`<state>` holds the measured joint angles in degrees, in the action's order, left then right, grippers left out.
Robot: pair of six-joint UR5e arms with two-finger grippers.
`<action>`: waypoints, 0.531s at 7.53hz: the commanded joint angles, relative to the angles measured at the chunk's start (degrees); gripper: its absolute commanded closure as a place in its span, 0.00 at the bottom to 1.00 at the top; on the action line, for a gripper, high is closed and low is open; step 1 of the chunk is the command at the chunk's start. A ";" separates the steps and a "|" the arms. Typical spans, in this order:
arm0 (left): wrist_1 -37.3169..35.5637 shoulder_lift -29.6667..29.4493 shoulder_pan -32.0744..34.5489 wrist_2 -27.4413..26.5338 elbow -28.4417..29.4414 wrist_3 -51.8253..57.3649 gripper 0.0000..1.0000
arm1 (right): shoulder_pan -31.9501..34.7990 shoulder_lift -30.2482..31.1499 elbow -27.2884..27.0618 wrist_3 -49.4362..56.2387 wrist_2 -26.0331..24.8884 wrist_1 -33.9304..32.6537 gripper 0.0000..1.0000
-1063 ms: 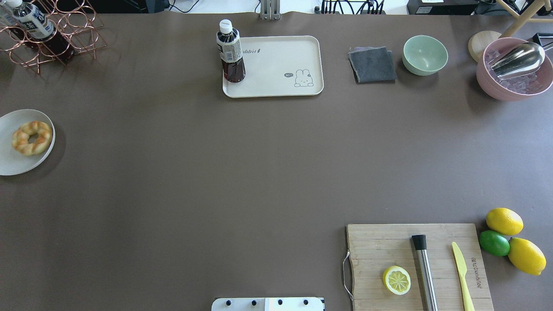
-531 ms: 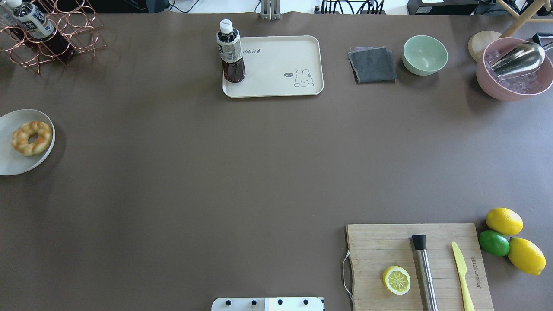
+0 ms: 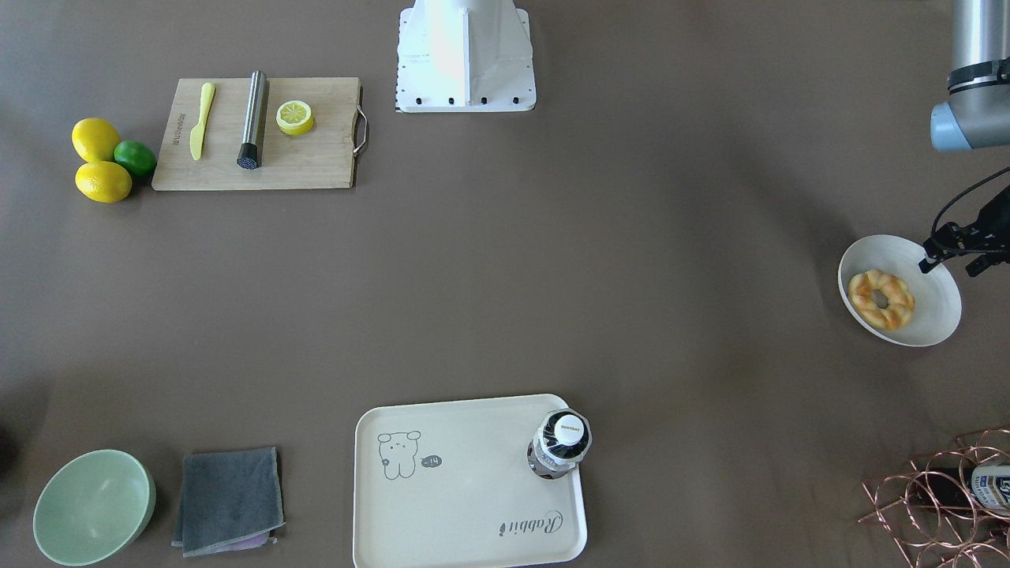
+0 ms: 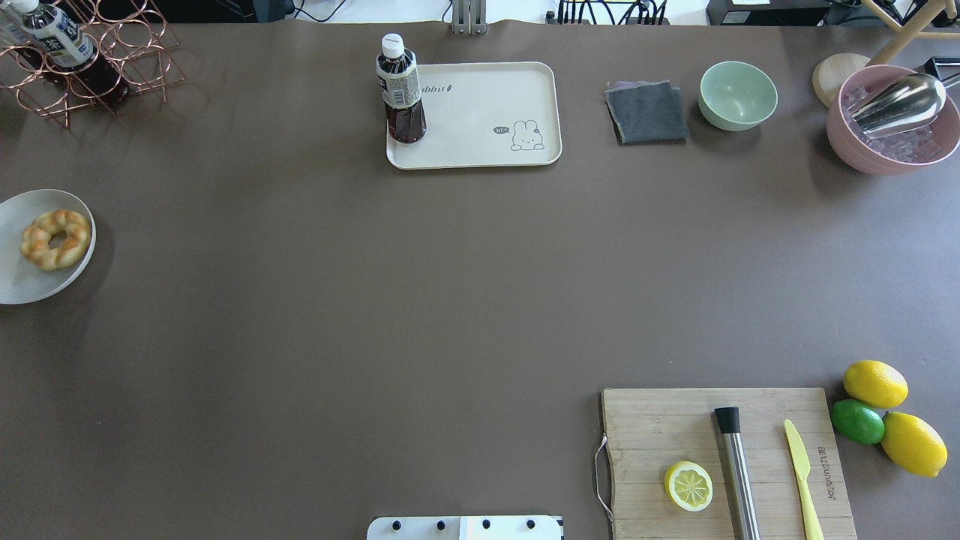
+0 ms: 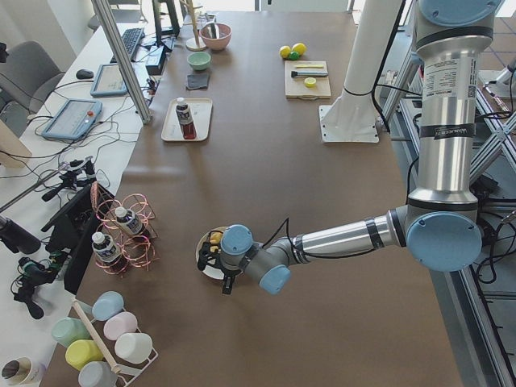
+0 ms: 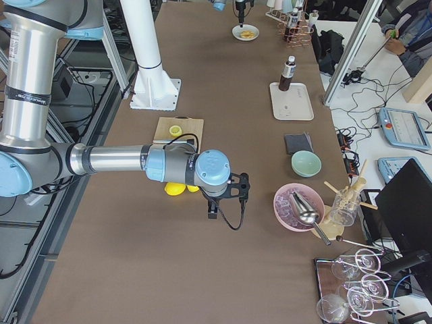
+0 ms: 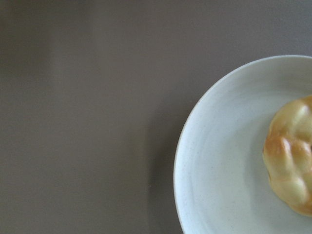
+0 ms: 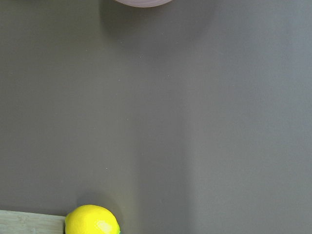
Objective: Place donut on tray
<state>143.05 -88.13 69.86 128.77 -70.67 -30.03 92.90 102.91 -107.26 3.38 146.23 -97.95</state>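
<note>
step in hand, as i judge it: approach to the pick, nothing grasped yet. the donut (image 4: 55,239) lies flat on the white plate (image 4: 19,289), a bit off its middle. the tray (image 4: 480,112) is well apart from the plate, w/ a bottle (image 4: 400,90) standing on the tray corner nearest the plate. the left gripper (image 3: 949,264) hovers over the plate rim, beside the donut, not touching it; if its jaws are wide or narrow i cannot tell. the right gripper (image 6: 228,196) hangs far from the plate; its jaws i cannot tell either. next move calls for: stay at the rim, close gently on the plate's edge, then carry to the bare tray part. vs the earlier overhead pics: donut, plate, tray & bottle in same pos.; no arm shows then or now.
</note>
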 commanded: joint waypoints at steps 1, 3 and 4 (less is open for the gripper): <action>0.13 0.06 -0.25 -0.10 0.27 -0.90 0.38 | 0.00 -0.17 -0.32 -2.68 0.02 0.13 0.00; 0.13 0.07 -0.25 -0.36 0.36 -1.43 0.65 | 0.00 -0.25 -0.49 -2.68 0.02 0.13 0.00; -0.05 0.06 -0.25 -1.32 0.18 -2.39 0.74 | 0.00 -0.25 -0.40 -2.68 0.46 0.13 0.00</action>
<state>143.19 -88.04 69.61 128.48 -70.40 -31.35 92.90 102.71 -107.65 0.79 146.28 -97.83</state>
